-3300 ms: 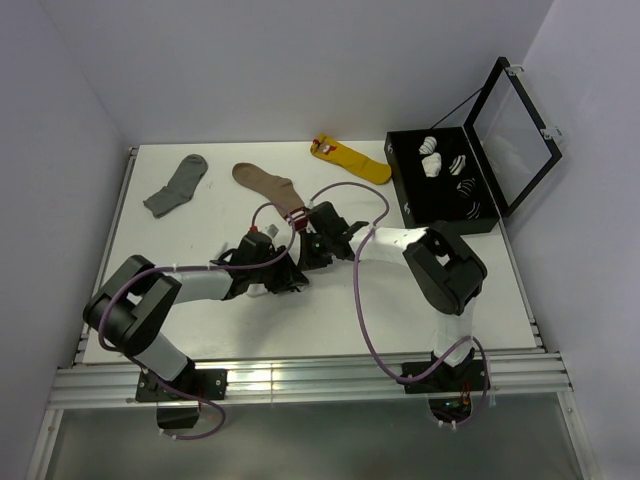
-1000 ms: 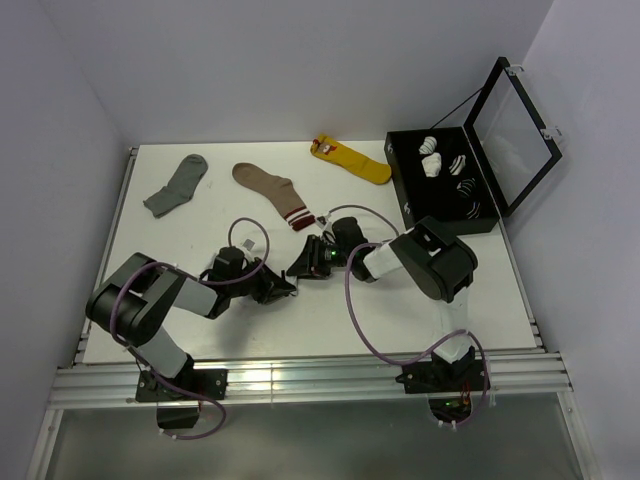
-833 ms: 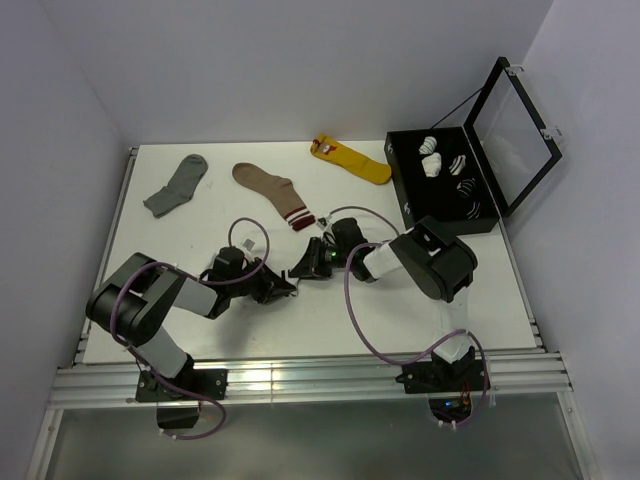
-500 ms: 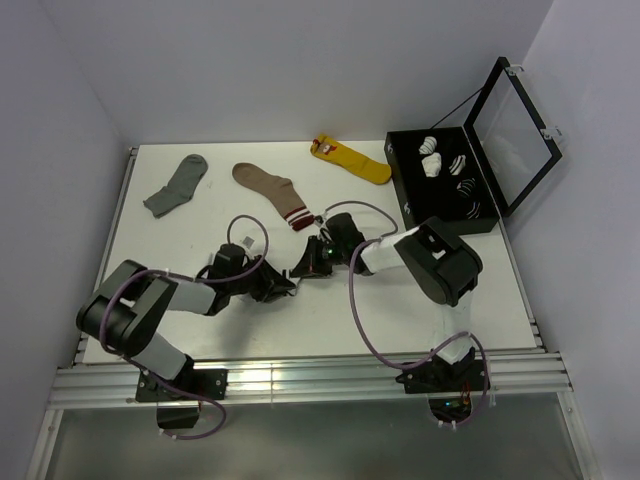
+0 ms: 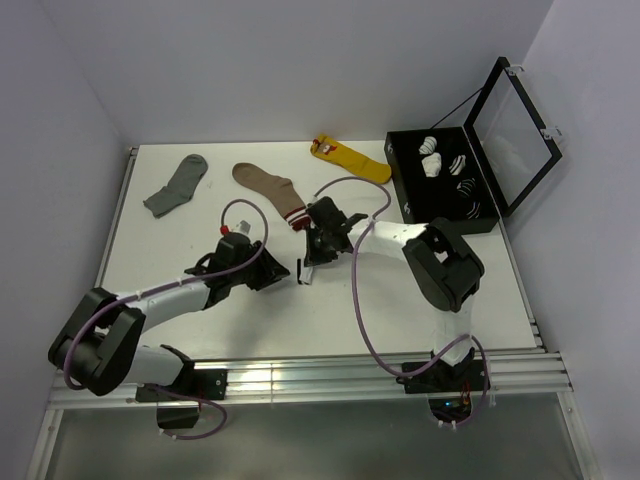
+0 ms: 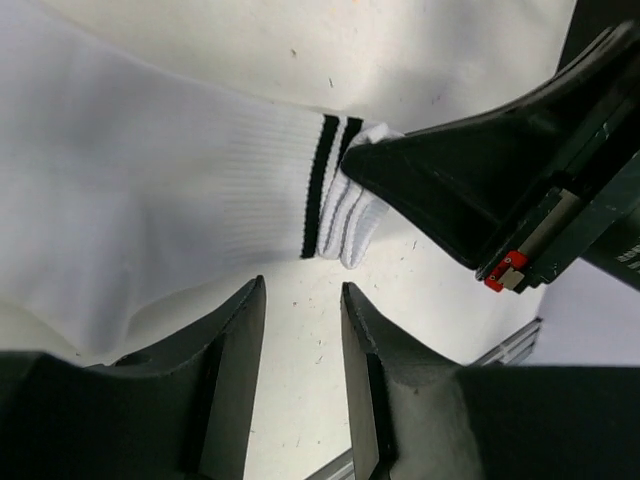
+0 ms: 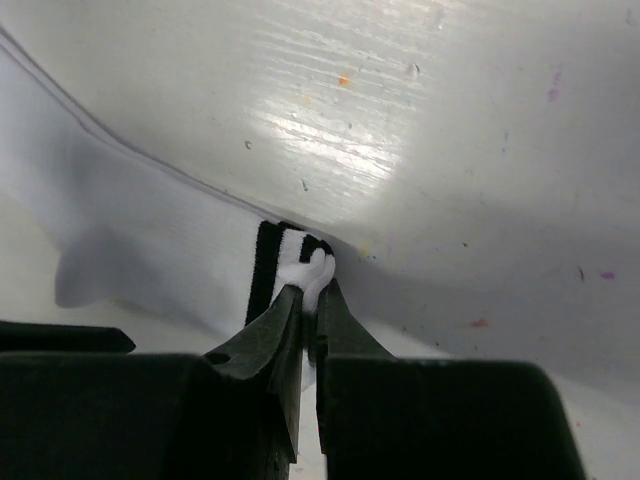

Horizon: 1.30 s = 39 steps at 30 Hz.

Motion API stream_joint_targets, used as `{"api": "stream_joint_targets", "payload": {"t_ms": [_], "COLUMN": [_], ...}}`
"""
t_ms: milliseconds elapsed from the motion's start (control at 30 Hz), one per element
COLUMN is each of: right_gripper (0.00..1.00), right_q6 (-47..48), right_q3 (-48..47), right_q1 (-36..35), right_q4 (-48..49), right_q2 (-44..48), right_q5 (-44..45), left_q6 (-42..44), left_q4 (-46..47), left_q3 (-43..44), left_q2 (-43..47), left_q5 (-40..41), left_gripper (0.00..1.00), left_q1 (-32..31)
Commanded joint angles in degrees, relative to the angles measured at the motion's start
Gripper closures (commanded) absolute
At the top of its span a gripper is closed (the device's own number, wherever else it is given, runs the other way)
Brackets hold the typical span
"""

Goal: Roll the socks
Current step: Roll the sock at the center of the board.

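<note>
The striped sock lies flat on the white table, near the middle, between the two arms and a little in front of the brown sock. Its two dark stripes and the cuff point toward the right arm.

The right gripper is clenched on the very edge of this cuff. The fabric is bunched into a small white knot between the fingertips. I think the grasp is so narrow because only the edge must be lifted and turned over, which is how a roll starts.

The left gripper stands just beside the sock, low over the table. Its jaws are apart and only bare table shows between them, so it holds nothing. Its place makes sense to me – it is close enough to press the body of the sock down or to take the fabric again while the other arm folds.

Whether the plain white sock lies under the striped one, I cannot tell – white fabric on a white table hides the borders.
</note>
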State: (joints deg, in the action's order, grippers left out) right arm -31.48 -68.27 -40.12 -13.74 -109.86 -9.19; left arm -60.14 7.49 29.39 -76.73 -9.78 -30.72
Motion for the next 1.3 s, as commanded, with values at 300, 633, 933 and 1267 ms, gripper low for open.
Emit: {"api": "stream_joint_targets", "payload": {"t_ms": [300, 633, 933, 1267], "right_gripper": [1.00, 1.00, 1.00, 0.70], "right_q6": [2.2, 2.0, 1.6, -0.9], "right_q3": [-7.3, -7.8, -7.2, 4.0], "right_q1": [-2.0, -2.1, -2.0, 2.9], "right_q4": [-14.0, -13.9, -13.1, 1.2], "right_q2": [-3.2, -3.9, -3.3, 5.9], "right_q5": [7.2, 5.9, 3.3, -6.4], "left_q6": [4.2, 4.4, 1.5, -0.4], "left_q4": [-1.1, 0.2, -4.0, -3.5], "left_q3": [10.4, 12.8, 14.0, 12.1], "left_q2": [-8.8, -14.6, -19.0, -19.2], "left_q5": [16.6, 21.4, 23.0, 21.6], "left_gripper": [0.59, 0.62, 0.94, 1.00], "left_q1": [-14.0, -17.5, -18.9, -18.4]}}
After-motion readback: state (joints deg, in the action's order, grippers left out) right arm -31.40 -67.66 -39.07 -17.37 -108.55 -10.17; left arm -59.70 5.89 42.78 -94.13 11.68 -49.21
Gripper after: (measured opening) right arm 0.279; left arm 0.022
